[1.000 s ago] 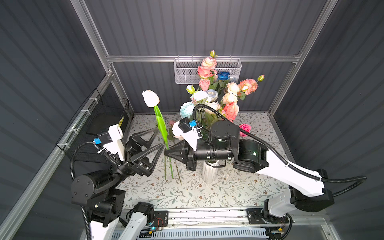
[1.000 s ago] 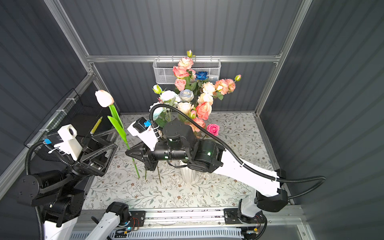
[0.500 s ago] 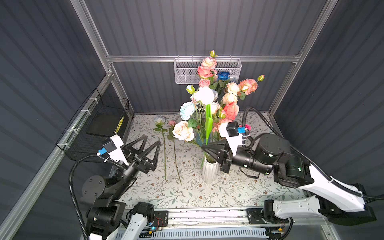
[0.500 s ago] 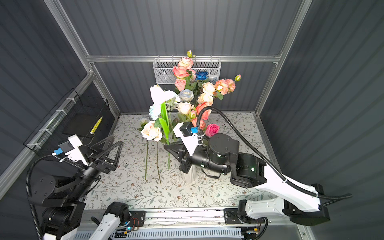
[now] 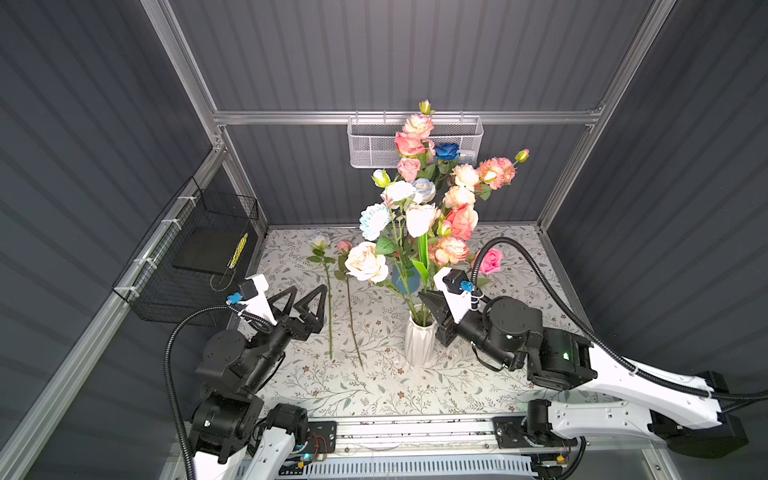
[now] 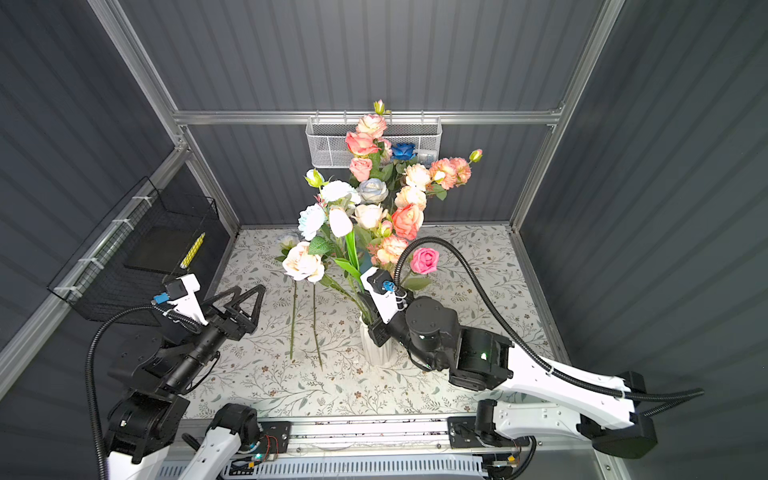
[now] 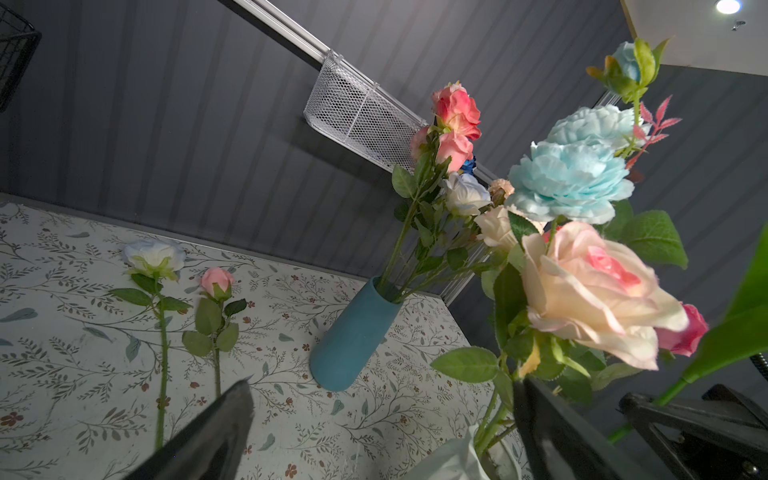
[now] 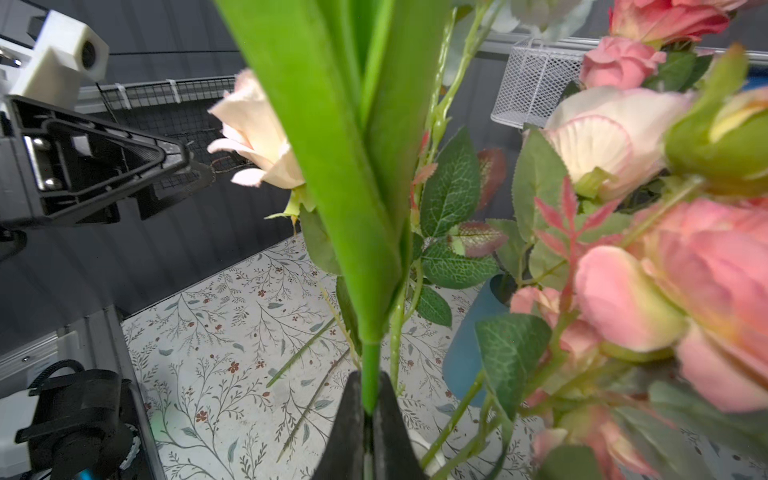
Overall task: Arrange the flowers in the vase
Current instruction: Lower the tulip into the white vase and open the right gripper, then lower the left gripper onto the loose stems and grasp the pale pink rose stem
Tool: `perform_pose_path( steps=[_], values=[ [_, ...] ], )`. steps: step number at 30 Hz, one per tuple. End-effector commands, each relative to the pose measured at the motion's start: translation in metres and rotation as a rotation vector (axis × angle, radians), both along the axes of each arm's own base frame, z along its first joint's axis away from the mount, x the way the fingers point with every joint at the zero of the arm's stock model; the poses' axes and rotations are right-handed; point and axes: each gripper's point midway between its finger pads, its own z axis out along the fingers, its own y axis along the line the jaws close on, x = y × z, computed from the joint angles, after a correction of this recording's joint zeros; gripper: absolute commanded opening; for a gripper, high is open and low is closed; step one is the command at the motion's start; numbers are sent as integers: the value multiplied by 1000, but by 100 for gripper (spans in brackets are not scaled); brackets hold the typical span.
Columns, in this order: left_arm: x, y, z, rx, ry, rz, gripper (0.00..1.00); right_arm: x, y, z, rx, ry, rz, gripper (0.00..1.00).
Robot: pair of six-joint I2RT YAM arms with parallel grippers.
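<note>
Right gripper (image 8: pixel 365 405) clamped on tulip stem (image 8: pixel 370 361) just above white vase (image 5: pixel 419 343). Left gripper (image 5: pixel 308 291) agape beside two roses (image 5: pixel 329 307) lying near vase. Risk: stem could snag crowded bouquet (image 5: pixel 457 220), tipping vase.

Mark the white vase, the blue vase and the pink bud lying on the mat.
white vase (image 5: pixel 417 347): in a top view, ribbed body
blue vase (image 7: pixel 353 332): left wrist view, mid body
pink bud (image 7: pixel 217 281): left wrist view, the bloom
</note>
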Motion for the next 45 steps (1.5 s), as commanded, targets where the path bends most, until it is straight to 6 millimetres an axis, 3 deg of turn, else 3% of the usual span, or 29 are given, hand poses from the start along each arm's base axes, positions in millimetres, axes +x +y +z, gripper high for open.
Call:
perform_pose_path(
  steps=[1,9,10,11,13,15,23,26,29,35,41,45],
  values=[
    [5,0,-11,25,22,8,100,12,-4,5,36,-33,-65,0],
    [13,-5,-22,22,59,-10,100,21,-8,-43,35,89,-90,0],
    [14,-6,-23,22,62,-13,100,20,-8,-47,34,103,-88,5],
    [15,-6,-24,24,66,-14,100,18,-9,-49,36,115,-83,15],
    [17,-7,-27,24,78,-15,100,15,-13,-49,56,138,-80,46],
    [19,-7,-29,25,88,-15,100,12,-19,-46,88,148,-76,60],
    [34,-8,-51,34,163,4,100,-5,-34,-37,176,201,-22,74],
    [48,-6,-75,60,252,37,100,-16,-35,-32,198,213,40,75],
    [66,-5,-113,104,393,72,97,-28,-34,-25,220,210,117,75],
    [101,9,-198,236,674,196,80,-37,-42,-18,257,200,150,75],
    [136,35,-254,359,773,380,77,-40,-52,-15,280,189,149,75],
    [163,23,-286,383,826,345,73,-41,-56,-14,286,186,148,75]
  ],
)
